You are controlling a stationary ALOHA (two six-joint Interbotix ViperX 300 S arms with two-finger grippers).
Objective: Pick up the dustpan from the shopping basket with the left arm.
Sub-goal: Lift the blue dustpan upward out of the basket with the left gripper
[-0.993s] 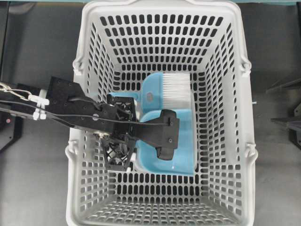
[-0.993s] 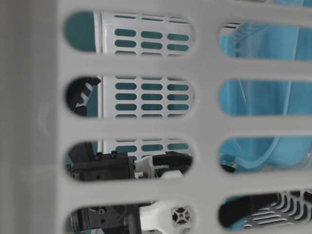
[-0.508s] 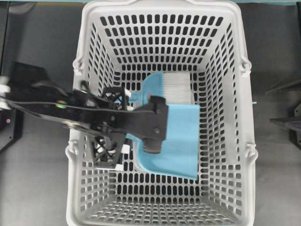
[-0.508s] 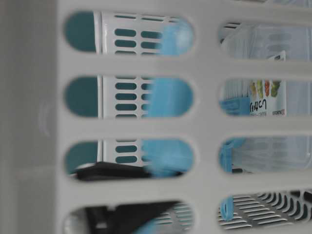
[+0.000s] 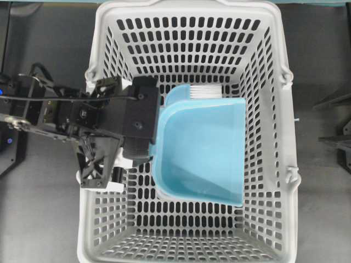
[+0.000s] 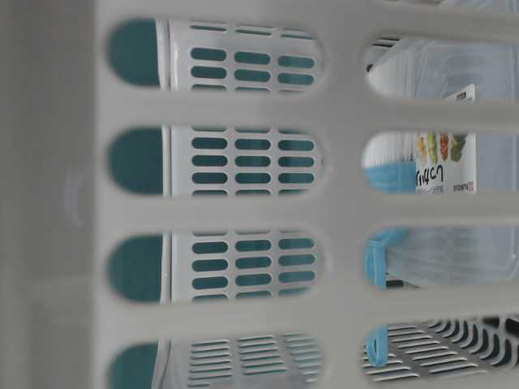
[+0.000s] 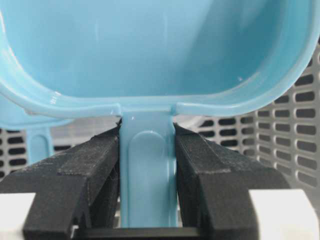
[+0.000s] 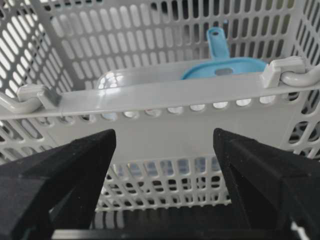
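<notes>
**Dustpan gripped by its handle over the basket**

Dark grey tabletop (image 5: 49,219) surrounds the large light grey plastic shopping basket (image 5: 274,137), a rectangular tub whose walls and floor are pierced with oval slots. Seen from overhead, the light blue plastic dustpan (image 5: 200,153), a wide rounded-square scoop with a raised rim, sits over the middle of the basket with its open edge toward the right wall. Its thin straight handle (image 7: 148,175) runs back into the left gripper (image 7: 148,172), whose two black fingers (image 7: 90,170) press against either side of it, pinching it just behind the scoop. The black left arm (image 5: 82,118), with its boxy wrist and thin cables, reaches in across the basket's left rim.

Partly under the scoop's far edge lies a blue hand brush with white bristles (image 5: 205,91) on the basket floor.

From the right wrist camera, the right gripper (image 8: 165,165) faces the basket's outer wall from outside, its black jaws spread wide with nothing between them.
</notes>
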